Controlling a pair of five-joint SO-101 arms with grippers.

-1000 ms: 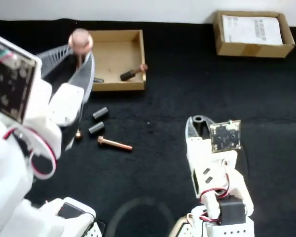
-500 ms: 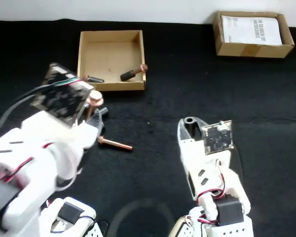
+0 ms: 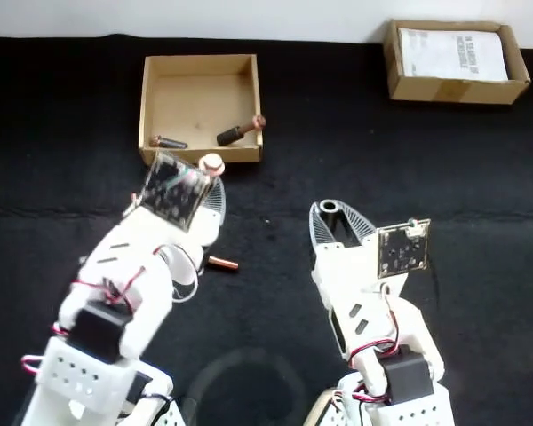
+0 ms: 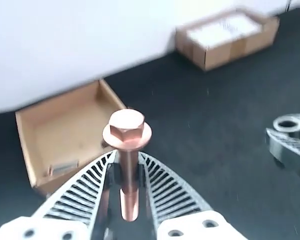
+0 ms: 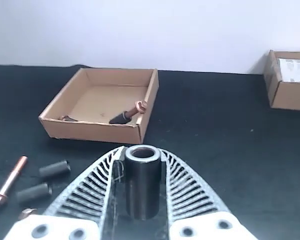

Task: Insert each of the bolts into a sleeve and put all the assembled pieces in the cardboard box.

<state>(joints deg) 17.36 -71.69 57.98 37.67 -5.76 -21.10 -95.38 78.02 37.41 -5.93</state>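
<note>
Left gripper (image 4: pixel 126 165) is clamped on a copper bolt (image 4: pixel 127 131), fingers on the shank, hex head up and standing clear above the fingertips. In the high view that bolt sits just in front of the box (image 3: pixel 146 102), close to its front wall, upright or nearly so.

Right gripper (image 5: pixel 141 150) is closed around a dark sleeve (image 5: pixel 142 185), held upright with its bore facing up. It is well apart from the box, out in front of it and off toward the paper box (image 3: pixel 453 89).

Inside the box: one assembled piece (image 3: pixel 240 131) leans on the side wall nearest the paper box, with its bolt head at the rim. A second piece (image 3: pixel 167 142) lies flat by the front wall at the opposite corner.

Loose on the black table (image 3: pixel 293 177) in front of the box: two spare bolts (image 5: pixel 10 182) lying flat, with two spare sleeves (image 5: pixel 54 170) just beside them, on their sides and roughly parallel.

The paper box sits well away from the box, along the back edge. It holds a white sheet (image 3: pixel 451 51) with dark print at its top corner, too small to read.
</note>
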